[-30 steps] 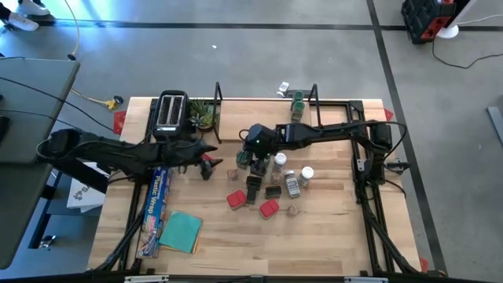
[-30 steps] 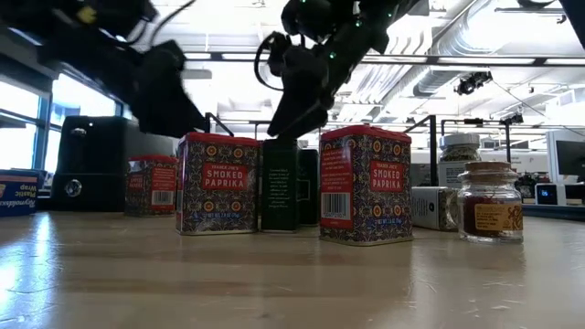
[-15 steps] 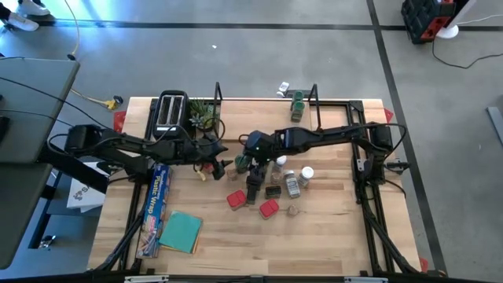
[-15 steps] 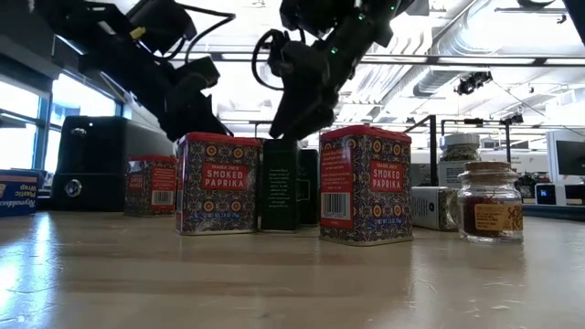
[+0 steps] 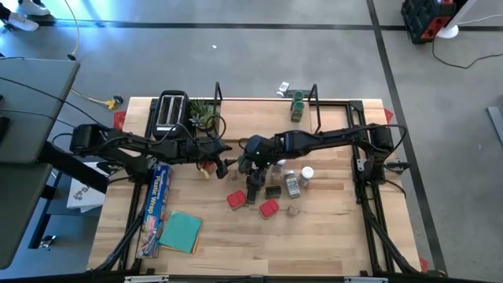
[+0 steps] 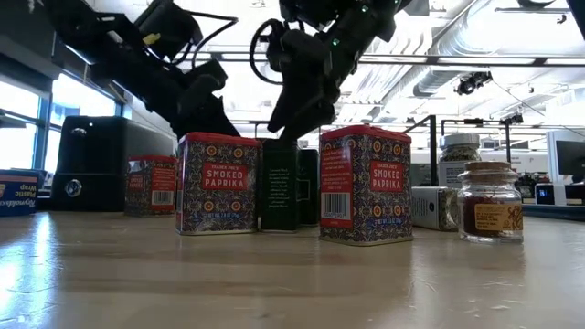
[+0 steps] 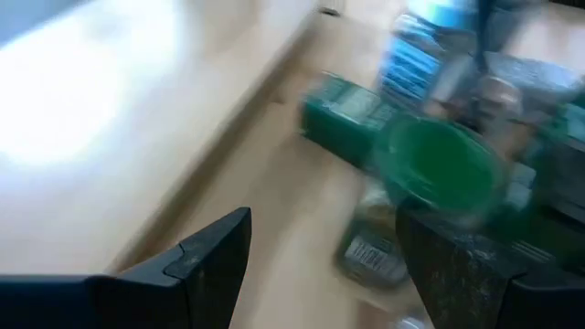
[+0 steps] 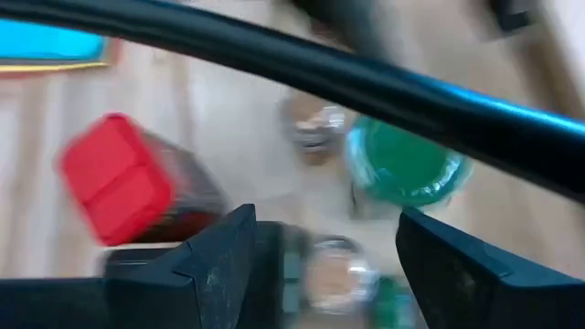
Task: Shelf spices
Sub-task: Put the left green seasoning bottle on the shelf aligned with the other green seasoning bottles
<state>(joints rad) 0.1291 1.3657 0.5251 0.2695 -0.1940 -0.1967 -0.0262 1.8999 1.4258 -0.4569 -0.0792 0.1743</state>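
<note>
The spices stand in a cluster mid-table [image 5: 271, 185]: red tins [image 5: 235, 199], white-lidded jars [image 5: 306, 173], a dark jar [image 5: 253, 187] and a small brownish jar [image 5: 295, 211]. Two green-lidded jars stand on the shelf [image 5: 263, 118], a wooden board in a black wire frame at the far edge. My left gripper [image 5: 228, 163] is open, beside the cluster's left side, with a green-lidded jar [image 7: 439, 164] ahead of it. My right gripper [image 5: 248, 163] is open and hangs above the cluster, over a green lid [image 8: 402, 164] and a red tin [image 8: 114, 178].
A black toaster [image 5: 171, 112] and a small plant [image 5: 200, 116] stand at the far left, beside the shelf. A long blue foil box [image 5: 157, 206] and a teal cloth [image 5: 181, 230] lie near left. Another red tin [image 5: 207, 169] sits under the left arm.
My left gripper has shifted a little toward the table's right, beside the spice cluster, and in the low view it has come down close behind the left paprika tin. The spices have not moved.
</note>
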